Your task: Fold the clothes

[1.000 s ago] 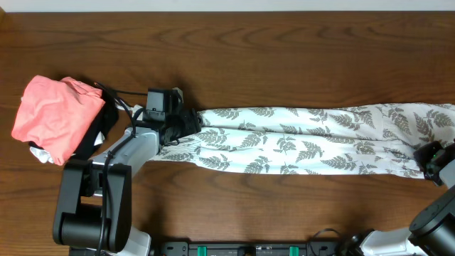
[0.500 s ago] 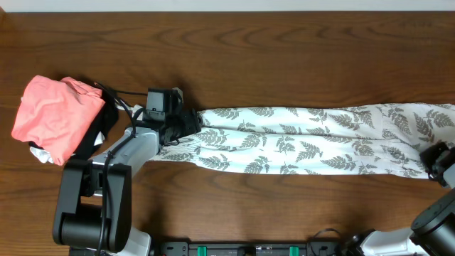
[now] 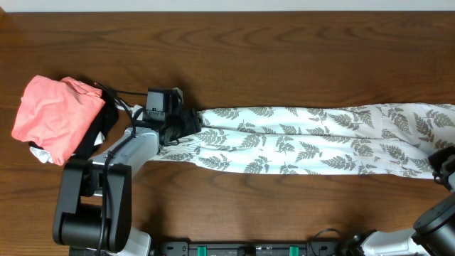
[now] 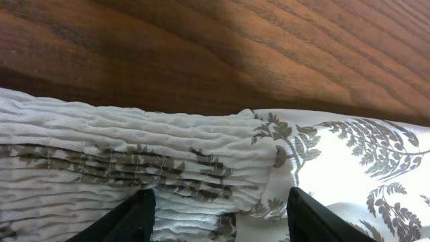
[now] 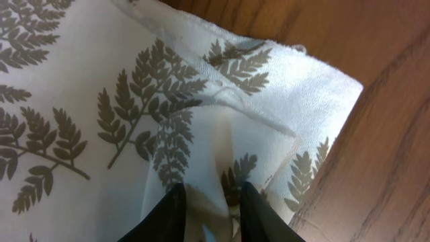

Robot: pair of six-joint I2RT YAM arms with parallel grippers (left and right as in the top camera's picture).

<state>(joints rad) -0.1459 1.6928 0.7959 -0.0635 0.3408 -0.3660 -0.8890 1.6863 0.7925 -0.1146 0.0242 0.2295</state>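
The clothes [image 3: 306, 142], a long white garment printed with grey fern leaves, lie stretched left to right across the wooden table. My left gripper [image 3: 186, 122] sits at their left end. In the left wrist view its fingers [image 4: 225, 218] stand wide apart over the ribbed, gathered part of the fabric [image 4: 168, 148]. My right gripper [image 3: 437, 160] is at the garment's right end, near the frame edge. In the right wrist view its fingers [image 5: 209, 208] are close together, slightly open over a fold of the fabric [image 5: 101, 81] near the hem corner.
A salmon-pink folded garment [image 3: 53, 114] lies at the far left on a black cloth [image 3: 99, 131], with a bit of white cloth [image 3: 39, 153] under it. A black cable runs from there toward the left arm's base [image 3: 92, 206].
My right gripper has shifted a little right and toward the table's front without the hem. The left gripper and the pink garment have not moved.
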